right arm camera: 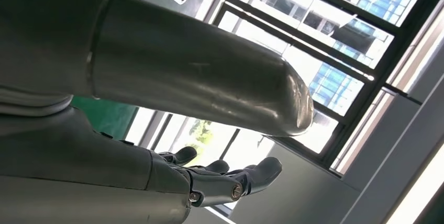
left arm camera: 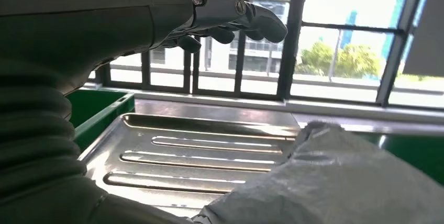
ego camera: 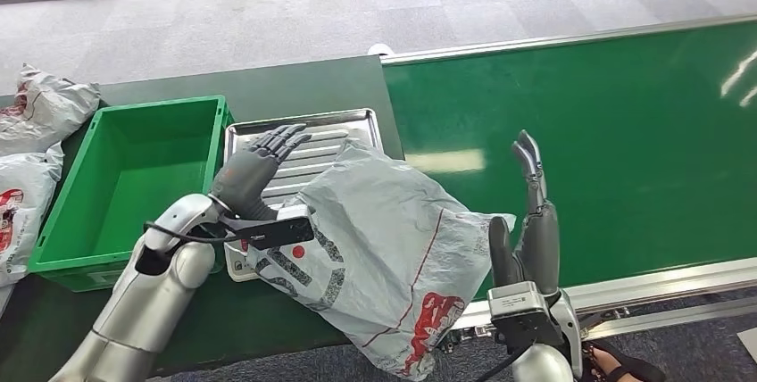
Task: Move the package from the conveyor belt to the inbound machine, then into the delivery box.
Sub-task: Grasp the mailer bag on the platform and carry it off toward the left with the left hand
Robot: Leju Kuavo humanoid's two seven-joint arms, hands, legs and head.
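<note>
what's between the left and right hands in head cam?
In the head view, the grey package lies between the left hand and right hand, partly on the metal tray.

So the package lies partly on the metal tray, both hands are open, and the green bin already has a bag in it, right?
Not quite. The head view shows the green bin with no bag in it. The rest stands: the package lies partly on the metal tray, and the left hand and right hand are both open, holding nothing.
</note>
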